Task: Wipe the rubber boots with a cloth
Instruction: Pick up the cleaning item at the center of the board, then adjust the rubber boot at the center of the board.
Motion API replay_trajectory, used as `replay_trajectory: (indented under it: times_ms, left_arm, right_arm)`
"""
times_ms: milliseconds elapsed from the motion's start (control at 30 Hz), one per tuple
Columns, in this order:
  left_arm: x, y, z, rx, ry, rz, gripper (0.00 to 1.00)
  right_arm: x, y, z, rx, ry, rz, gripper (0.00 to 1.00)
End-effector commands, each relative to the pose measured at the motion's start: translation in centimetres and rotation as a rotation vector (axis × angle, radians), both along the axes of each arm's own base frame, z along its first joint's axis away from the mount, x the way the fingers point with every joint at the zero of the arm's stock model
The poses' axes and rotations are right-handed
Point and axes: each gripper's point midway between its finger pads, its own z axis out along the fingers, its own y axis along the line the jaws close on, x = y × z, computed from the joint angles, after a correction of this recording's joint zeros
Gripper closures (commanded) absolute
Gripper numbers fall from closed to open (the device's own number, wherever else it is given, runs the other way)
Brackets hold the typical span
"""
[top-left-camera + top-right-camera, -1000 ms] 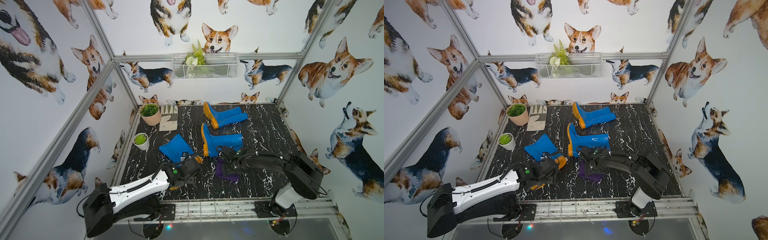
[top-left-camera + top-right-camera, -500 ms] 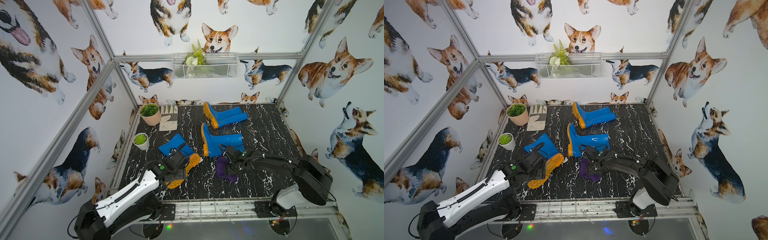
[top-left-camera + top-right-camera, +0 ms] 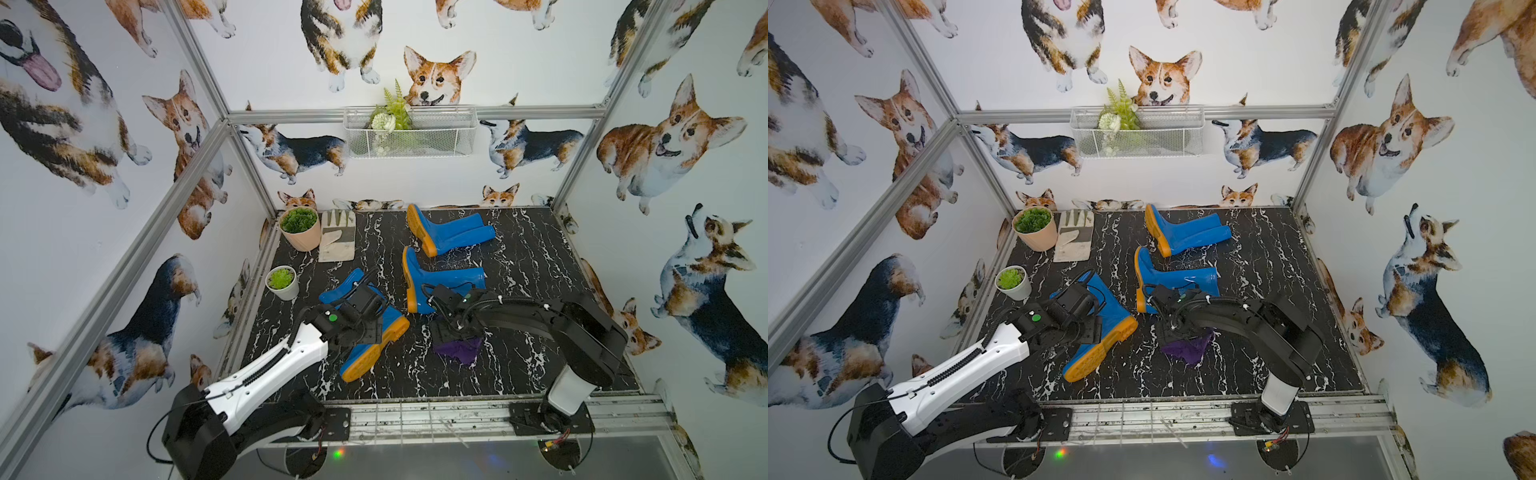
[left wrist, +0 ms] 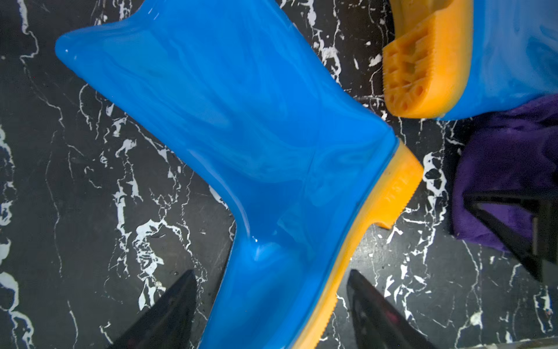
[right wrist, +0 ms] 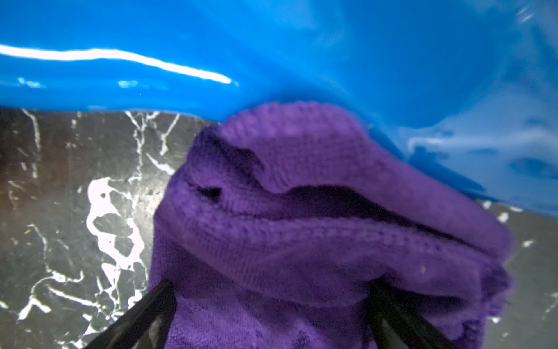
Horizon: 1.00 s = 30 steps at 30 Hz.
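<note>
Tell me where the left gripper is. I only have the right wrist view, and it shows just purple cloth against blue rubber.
Observer: The left gripper is open and straddles the foot of the near boot, which lies on its side.
Operator: Which boot is my cloth against?
Observer: The middle boot. The cloth lies on the table along that boot's near side.

In both top views my right arm hides part of the cloth. The right wrist view blurs the middle boot, cut off at the frame edge; the right gripper's 2 fingers perhaps touch the cloth; I can't be sure.
</note>
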Motion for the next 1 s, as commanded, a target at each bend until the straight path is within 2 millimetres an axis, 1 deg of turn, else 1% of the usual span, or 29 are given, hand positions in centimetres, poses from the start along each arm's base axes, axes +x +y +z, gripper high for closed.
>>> replay_trajectory:
  times_ms: [0,33,100,133,167,200,267,300,400,433,467,567,600,633,700,733,800,900,967]
  left_arm:
    - [1.7,-1.8,1.6,-0.056,-0.034,-0.040,0.01]
    - [2.0,-2.1,1.8,-0.059,-0.037,-0.053,0.00]
    - [3.0,-3.1,2.5,-0.061,-0.041,-0.086,0.00]
    - [3.5,-3.7,2.6,-0.067,-0.032,-0.103,0.00]
    - [3.9,-4.2,2.7,-0.075,-0.019,-0.113,0.00]
    - [4.5,-4.8,2.8,-0.087,-0.007,-0.124,0.00]
    - [5.8,-5.6,2.9,-0.102,0.001,-0.125,0.00]
    - [6.7,-6.1,2.8,-0.125,0.004,-0.120,0.00]
    - [9.2,-7.7,2.7,-0.223,0.015,-0.102,0.13]
    - [9.9,-8.2,2.7,-0.247,0.013,-0.098,0.15]
    - [10.9,-8.9,2.7,-0.281,0.007,-0.093,0.19]
    - [13.1,-10.6,2.8,-0.317,-0.012,-0.094,0.24]
    - [13.8,-11.2,2.7,-0.329,-0.012,-0.096,0.24]
    - [14.2,-11.7,2.7,-0.341,-0.014,-0.098,0.24]
    - [15.3,-12.5,1.6,-0.348,0.002,-0.086,0.26]
    - [15.7,-12.9,1.2,-0.349,0.003,-0.086,0.28]
    - [16.4,-13.1,0.1,-0.326,0.018,-0.074,0.30]
    - [16.7,-13.6,-2.0,-0.290,0.053,-0.069,0.33]
    - [16.5,-14.3,-3.2,-0.281,0.070,-0.071,0.35]
  right_arm:
    - [-1.8,-2.1,-2.1,-0.075,0.074,-0.035,0.34]
    - [-1.9,-2.5,-1.9,-0.072,0.064,-0.034,0.54]
    - [-1.8,-3.3,-0.9,-0.028,0.034,-0.050,0.85]
    - [-1.6,-3.8,-0.4,-0.002,0.025,-0.067,0.98]
    - [-1.4,-4.4,0.1,0.026,0.018,-0.088,1.00]
    - [-0.9,-5.4,1.1,0.065,0.005,-0.129,1.00]
    - [-0.1,-6.8,2.9,0.122,-0.022,-0.173,1.00]
    - [0.6,-7.8,4.3,0.148,-0.053,-0.203,1.00]
    - [2.1,-10.5,8.1,0.184,-0.125,-0.258,1.00]
    - [2.5,-11.2,9.1,0.191,-0.142,-0.271,1.00]
    - [2.9,-12.1,10.5,0.200,-0.168,-0.291,1.00]
    - [3.7,-14.1,12.9,0.221,-0.210,-0.335,1.00]
    - [3.8,-14.6,14.2,0.245,-0.248,-0.348,1.00]
    - [4.0,-14.8,14.7,0.257,-0.259,-0.354,1.00]
    - [4.2,-14.9,15.3,0.279,-0.265,-0.358,1.00]
    - [4.2,-14.6,15.4,0.291,-0.262,-0.354,1.00]
    - [4.3,-13.8,15.5,0.334,-0.245,-0.339,1.00]
    - [4.2,-12.7,15.7,0.395,-0.226,-0.326,1.00]
    - [4.2,-12.4,16.1,0.413,-0.230,-0.323,1.00]
